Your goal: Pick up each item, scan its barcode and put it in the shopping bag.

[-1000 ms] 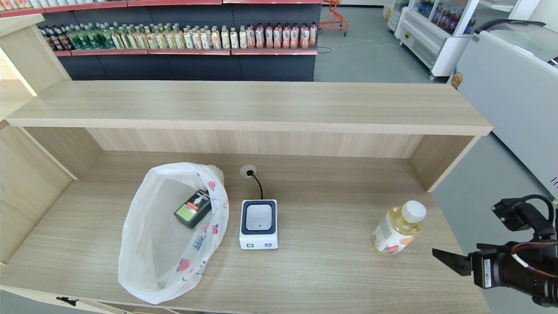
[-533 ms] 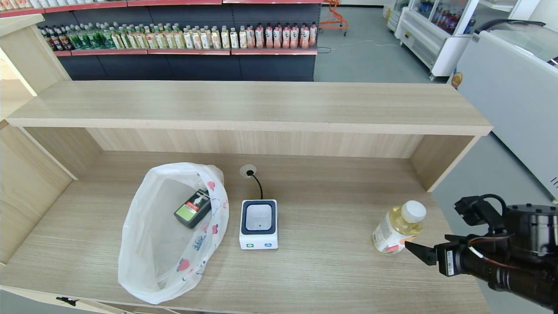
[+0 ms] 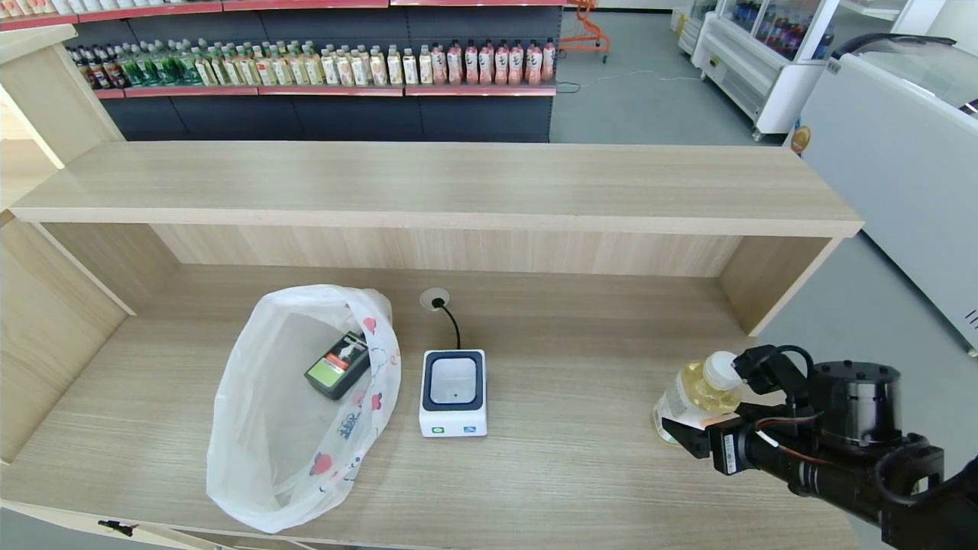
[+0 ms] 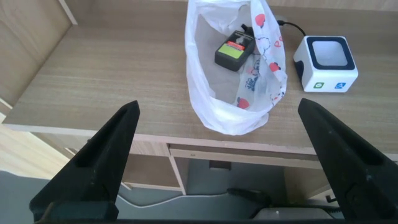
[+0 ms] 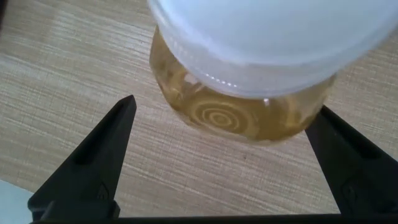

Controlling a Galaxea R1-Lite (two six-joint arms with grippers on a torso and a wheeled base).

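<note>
spread right jaws, bottle [image 5: 242, 112] between, box [image 4: 235, 51] bagged

close view down onto a bottle [image 5: 249, 106] of pale yellow liquid standing upright on a light wood-grain counter [image 5: 68, 68]. its wide white cap [image 5: 267, 37] is nearest the camera and hides much of the bottle's shoulder. the right gripper [image 5: 225, 107] has its 2 black fingers [image 5: 93, 168] spread wide, 1 on each side of the bottle, with bare wood showing only between the left finger and the bottle.
</note>
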